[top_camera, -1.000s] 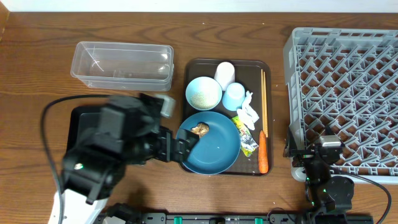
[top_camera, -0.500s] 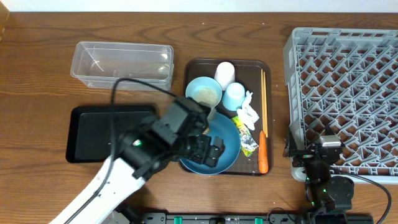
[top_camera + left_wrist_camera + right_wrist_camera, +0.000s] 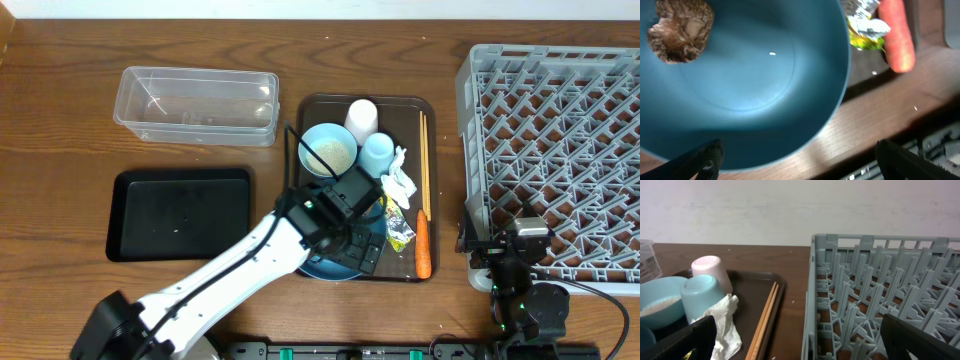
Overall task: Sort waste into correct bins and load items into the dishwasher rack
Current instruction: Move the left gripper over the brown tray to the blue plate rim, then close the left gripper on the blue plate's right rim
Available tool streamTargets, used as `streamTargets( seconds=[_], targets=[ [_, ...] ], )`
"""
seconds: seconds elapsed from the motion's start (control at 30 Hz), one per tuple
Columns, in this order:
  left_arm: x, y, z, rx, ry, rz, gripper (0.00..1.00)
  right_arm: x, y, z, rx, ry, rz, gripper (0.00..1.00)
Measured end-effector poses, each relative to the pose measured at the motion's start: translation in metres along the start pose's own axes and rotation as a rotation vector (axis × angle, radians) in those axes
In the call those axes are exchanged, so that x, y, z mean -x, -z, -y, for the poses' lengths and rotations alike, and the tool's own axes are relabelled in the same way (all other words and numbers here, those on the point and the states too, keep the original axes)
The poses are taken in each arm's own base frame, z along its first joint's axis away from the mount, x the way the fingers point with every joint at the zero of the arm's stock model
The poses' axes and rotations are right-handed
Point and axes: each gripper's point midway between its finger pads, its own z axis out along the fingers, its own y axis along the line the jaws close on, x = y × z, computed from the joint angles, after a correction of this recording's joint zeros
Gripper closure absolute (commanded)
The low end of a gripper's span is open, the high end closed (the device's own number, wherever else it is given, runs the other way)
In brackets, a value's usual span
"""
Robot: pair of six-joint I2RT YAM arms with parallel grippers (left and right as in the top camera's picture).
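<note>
My left gripper is open and empty, low over the right part of the large blue plate. The brown food lump lies on the plate; my arm hides it in the overhead view. The yellow-green wrapper and the orange carrot lie just right of the plate. The pale-blue bowl holds white rice. The white cup, pale-blue cup, tissue and chopsticks sit behind. My right gripper is open and empty by the grey rack.
The dishes sit on a dark-brown serving tray. The clear tub stands at the back left and the black tray in front of it. The rack fills the right side, and its wall shows close in the right wrist view.
My left arm has swung right, from the plate's left edge to over the blue plate near the wrapper. The right arm has not moved.
</note>
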Motion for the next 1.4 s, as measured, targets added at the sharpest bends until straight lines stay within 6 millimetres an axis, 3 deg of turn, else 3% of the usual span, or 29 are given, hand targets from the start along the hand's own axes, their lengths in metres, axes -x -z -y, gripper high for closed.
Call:
streamTargets(
  seconds=[0.2, 0.5, 0.73, 0.87, 1.13, 1.4],
  targets=[
    [0.004, -0.012, 0.012, 0.010, -0.005, 0.020, 0.02, 0.000, 0.000, 0.000, 0.000, 0.000, 0.000, 0.01],
    [0.013, -0.012, 0.007, 0.084, 0.024, 0.092, 0.02, 0.000, 0.000, 0.000, 0.000, 0.000, 0.000, 0.01],
    [0.015, -0.014, 0.019, 0.063, 0.002, 0.114, 0.02, 0.000, 0.000, 0.000, 0.000, 0.000, 0.000, 0.01],
    [0.015, -0.023, 0.024, 0.064, -0.012, 0.105, 0.02, 0.000, 0.000, 0.000, 0.000, 0.000, 0.000, 0.01],
    [0.007, -0.061, 0.013, 0.128, -0.005, 0.010, 0.02, 0.000, 0.000, 0.000, 0.000, 0.000, 0.000, 0.01],
    [0.007, -0.067, 0.012, 0.132, -0.004, 0.004, 0.02, 0.000, 0.000, 0.000, 0.000, 0.000, 0.000, 0.01]
  ],
)
